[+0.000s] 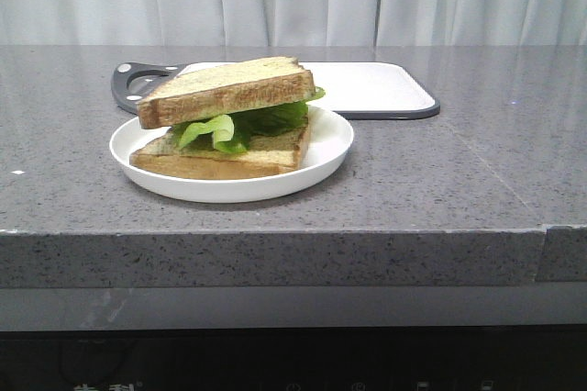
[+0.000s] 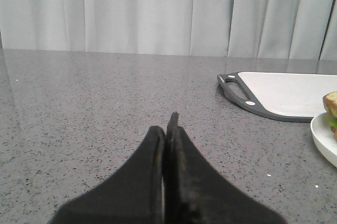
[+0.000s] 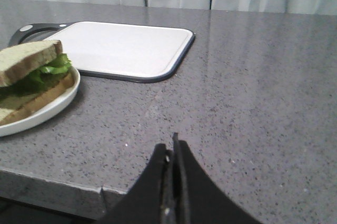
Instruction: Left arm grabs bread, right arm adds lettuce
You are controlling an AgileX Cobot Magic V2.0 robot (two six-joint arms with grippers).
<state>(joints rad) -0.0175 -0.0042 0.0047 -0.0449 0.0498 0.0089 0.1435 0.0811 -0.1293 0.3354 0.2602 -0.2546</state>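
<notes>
The bread (image 1: 225, 88), a thick slice with a brown crust, lies tilted on top of the frilly green lettuce (image 1: 220, 128), which rests on a thinner slice (image 1: 229, 160) on a white plate (image 1: 326, 148). Neither arm shows in the front view. In the left wrist view my left gripper (image 2: 168, 126) is shut and empty above bare counter, well away from the plate (image 2: 324, 137) and the bread (image 2: 331, 102). My right gripper (image 3: 171, 148) is also shut and empty near the counter's front edge, apart from the bread (image 3: 26, 58) and lettuce (image 3: 50, 69).
A white cutting board (image 1: 367, 86) with a dark rim and handle lies behind the plate. The grey stone counter (image 1: 459, 180) ends in a front edge (image 3: 52, 179) close below my right gripper. Pale curtains hang behind.
</notes>
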